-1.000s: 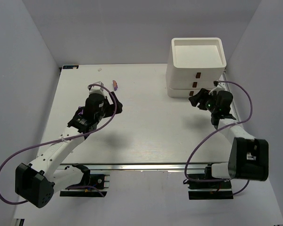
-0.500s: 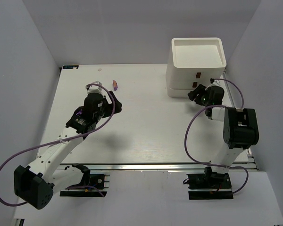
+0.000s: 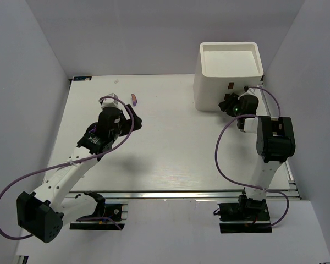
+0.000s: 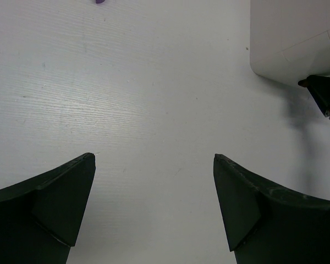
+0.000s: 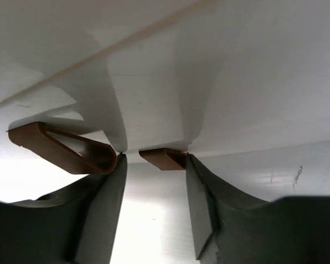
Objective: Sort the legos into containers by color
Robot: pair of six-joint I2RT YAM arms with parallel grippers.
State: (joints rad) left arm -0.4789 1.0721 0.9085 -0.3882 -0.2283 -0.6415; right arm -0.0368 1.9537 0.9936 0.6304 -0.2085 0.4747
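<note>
While my right gripper (image 3: 229,104) faces the drawer unit (image 3: 209,93), its jaws straddle a brown handle (image 5: 162,158), a gap left on one side;
my left gripper (image 4: 153,158) gapes empty; a purple brick (image 3: 134,99) lies well left of the unit.

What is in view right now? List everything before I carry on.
lego: one, purple-pink, far left part of the table, lying alone
container unit: one, white, far right corner, top tray open
drawer handles: two in the right wrist view, brown, on the unit's front
table: one, white
left gripper: open, over bare table
right gripper: open, fingers either side of one handle
</note>
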